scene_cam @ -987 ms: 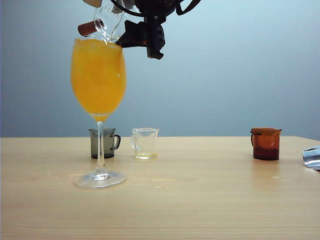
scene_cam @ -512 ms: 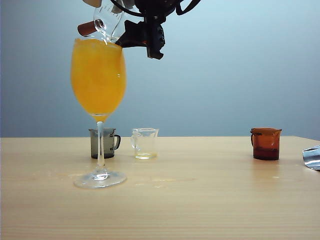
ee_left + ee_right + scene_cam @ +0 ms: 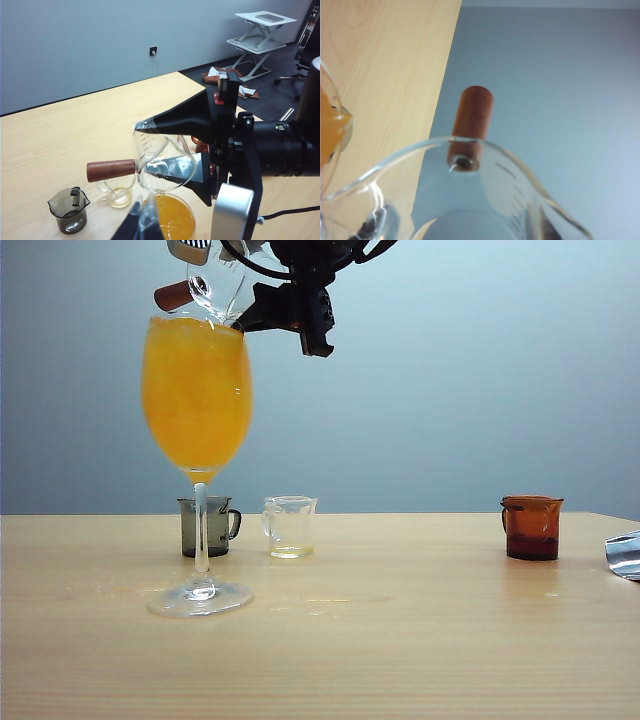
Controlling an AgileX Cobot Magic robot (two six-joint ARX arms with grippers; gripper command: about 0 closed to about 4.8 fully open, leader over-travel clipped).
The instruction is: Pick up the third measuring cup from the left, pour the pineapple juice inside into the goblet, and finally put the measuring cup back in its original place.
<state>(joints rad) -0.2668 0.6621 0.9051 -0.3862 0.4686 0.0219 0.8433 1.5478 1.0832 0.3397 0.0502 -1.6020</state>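
Your right tool [image 3: 232, 280] is up at the top of the exterior view, clamped on the third measuring cup [image 3: 215, 285], which is tipped steeply with its pour lip just over the rim of the goblet [image 3: 197, 390]. The cup's reddish-brown handle [image 3: 172, 296] sticks out sideways, away from the arm. In the left wrist view you see black fingers [image 3: 175, 120] pressing the cup's clear wall [image 3: 162, 165] from either side, and the handle [image 3: 111, 170] again level.

The goblet stands on the surface [image 3: 400, 640], its bowl filled almost to the brim with deep orange drink [image 3: 196, 390]; its foot sits in front of a grey-smoke cup [image 3: 208, 526]. Just beside that one is a clear handled cup [image 3: 290, 527] with a little pale liquid at the bottom. An amber-brown cup [image 3: 531, 527] stands well apart toward the other side. The tipped cup looks almost empty in the right wrist view [image 3: 470, 200]; you cannot tell whether any pineapple juice remains.

Your left tool [image 3: 142, 227] shows only as fingertips at the frame edge; it is clenched on nothing
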